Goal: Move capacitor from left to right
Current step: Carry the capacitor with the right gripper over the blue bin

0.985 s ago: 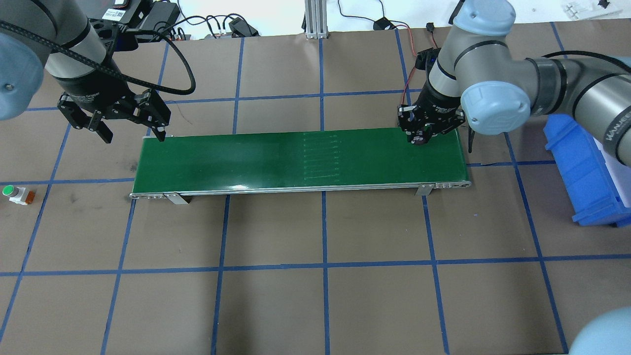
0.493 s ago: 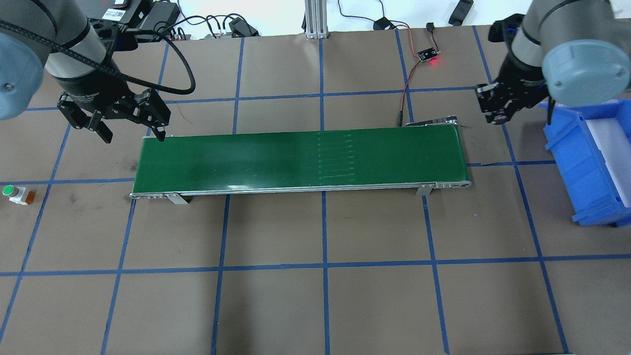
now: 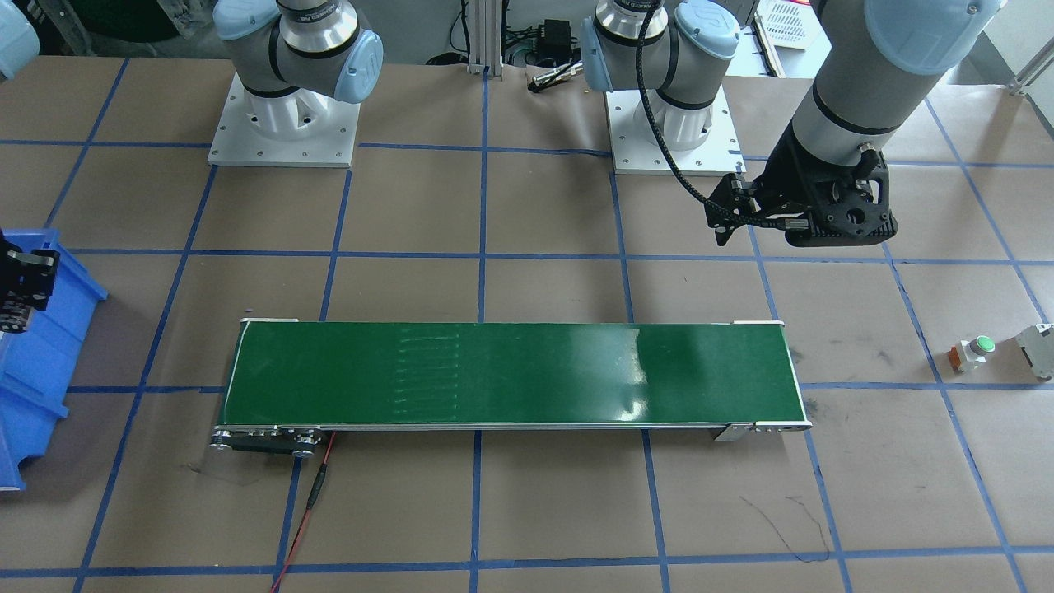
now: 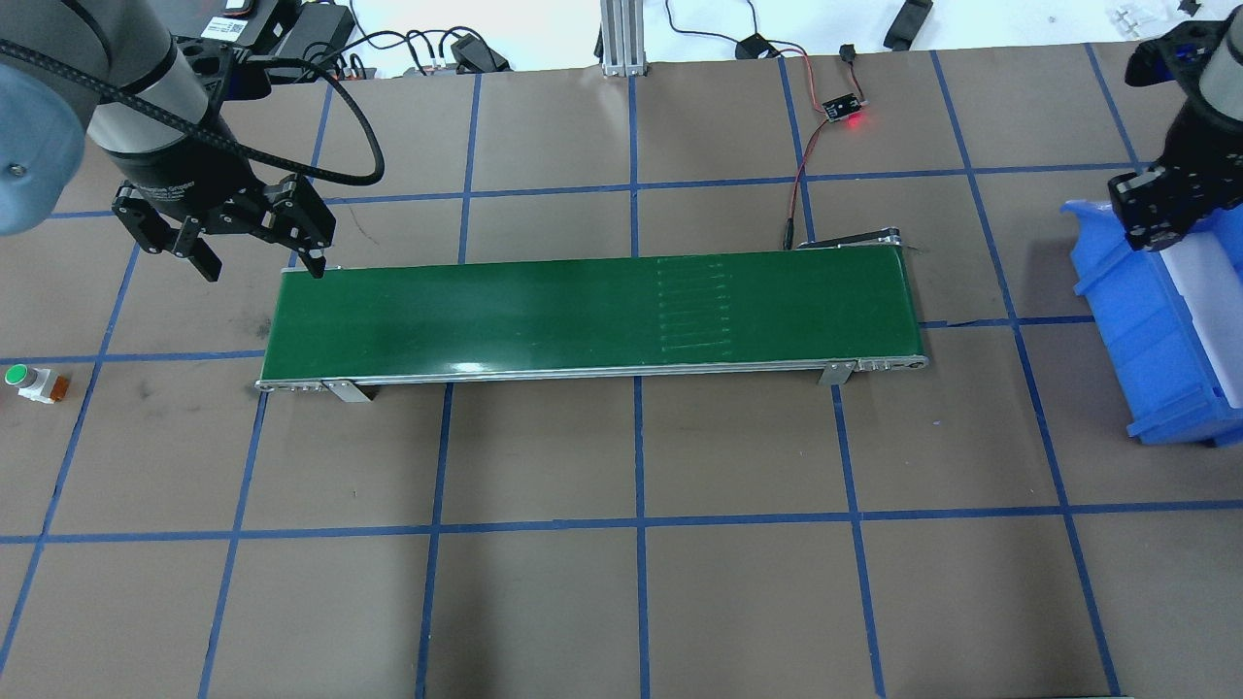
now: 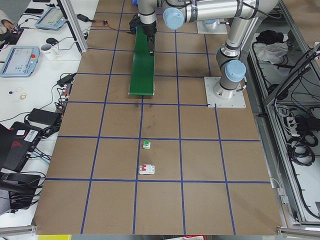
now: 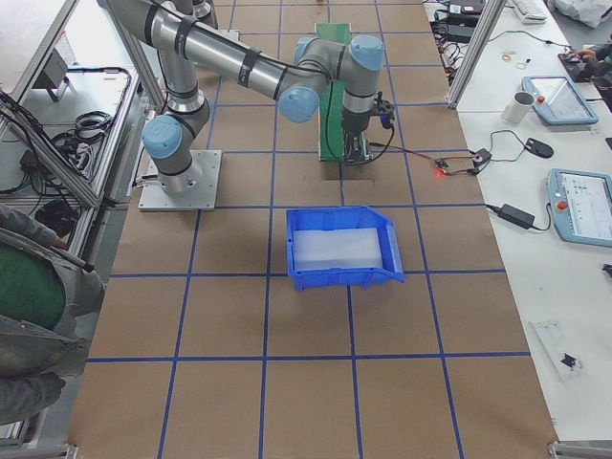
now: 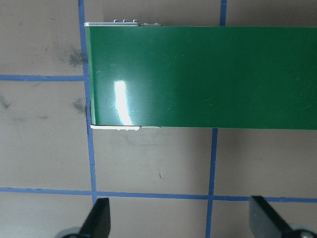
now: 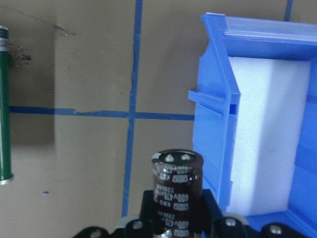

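Note:
The capacitor (image 8: pixel 177 191), a black stubby cylinder with pale print and a silvery top, lies sideways between the jaws of my right gripper (image 4: pixel 1160 212), which is shut on it. The gripper hangs over the near-left rim of the blue bin (image 4: pixel 1156 330). In the right wrist view the bin wall (image 8: pixel 218 114) and its white liner (image 8: pixel 262 129) lie just right of the capacitor. My left gripper (image 4: pixel 260 264) is open and empty beside the left end of the green conveyor belt (image 4: pixel 583 316). Its two fingertips show wide apart in the left wrist view (image 7: pixel 181 220).
A green-topped push button (image 4: pixel 17 377) sits on the table at the far left, with a white boxy block (image 3: pixel 1036 350) beside it. A small circuit board with a red light (image 4: pixel 843 107) and its wires lie behind the belt's right end.
My right gripper has lifted off the belt's right end and moved right with the capacitor to the bin's edge. The marks on the belt have shifted right. The left arm has not moved.

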Motion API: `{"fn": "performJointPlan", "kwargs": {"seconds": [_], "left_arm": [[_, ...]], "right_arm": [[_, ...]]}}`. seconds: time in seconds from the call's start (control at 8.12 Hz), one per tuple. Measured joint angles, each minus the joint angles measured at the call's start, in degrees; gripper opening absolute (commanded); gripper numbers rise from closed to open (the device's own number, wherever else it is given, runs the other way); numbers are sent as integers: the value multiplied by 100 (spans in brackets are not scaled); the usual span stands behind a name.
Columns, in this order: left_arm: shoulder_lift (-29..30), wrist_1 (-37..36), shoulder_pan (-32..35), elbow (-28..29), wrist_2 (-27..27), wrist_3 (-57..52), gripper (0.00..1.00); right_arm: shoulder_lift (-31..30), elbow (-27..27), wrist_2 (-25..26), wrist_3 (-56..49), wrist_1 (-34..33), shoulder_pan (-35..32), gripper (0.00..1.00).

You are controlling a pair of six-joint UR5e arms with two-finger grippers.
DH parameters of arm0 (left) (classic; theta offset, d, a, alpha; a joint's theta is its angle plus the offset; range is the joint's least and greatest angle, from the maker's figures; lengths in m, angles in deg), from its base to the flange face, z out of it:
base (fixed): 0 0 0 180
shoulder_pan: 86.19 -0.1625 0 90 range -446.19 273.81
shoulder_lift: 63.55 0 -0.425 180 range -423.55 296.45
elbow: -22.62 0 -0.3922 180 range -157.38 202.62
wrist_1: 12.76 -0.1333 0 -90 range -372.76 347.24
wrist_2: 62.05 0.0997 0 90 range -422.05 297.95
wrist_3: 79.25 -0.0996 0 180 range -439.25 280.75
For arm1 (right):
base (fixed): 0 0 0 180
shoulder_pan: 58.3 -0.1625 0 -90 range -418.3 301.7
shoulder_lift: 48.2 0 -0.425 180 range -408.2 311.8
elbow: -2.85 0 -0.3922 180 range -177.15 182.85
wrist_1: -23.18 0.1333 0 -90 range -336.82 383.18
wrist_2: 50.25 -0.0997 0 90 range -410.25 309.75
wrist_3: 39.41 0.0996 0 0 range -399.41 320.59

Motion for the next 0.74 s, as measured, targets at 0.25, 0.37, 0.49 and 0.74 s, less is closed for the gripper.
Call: {"fn": "performJointPlan", "kwargs": {"seconds": [0.25,0.37,0.49,0.74], "left_arm": [[3,0,0,-3,6,1,100],[5,0,0,-1,7,-1,100],[6,0,0,1,8,-3,100],[6,0,0,-1,8,0,100]], "right_arm": [[-22,-9,121,-587,0,563,0],[13,-16,104,-840,0,865,0],[94,-20,76,-1065,-5,1096,0],[356,-25,19,-1320,-50,1311,0]]}}
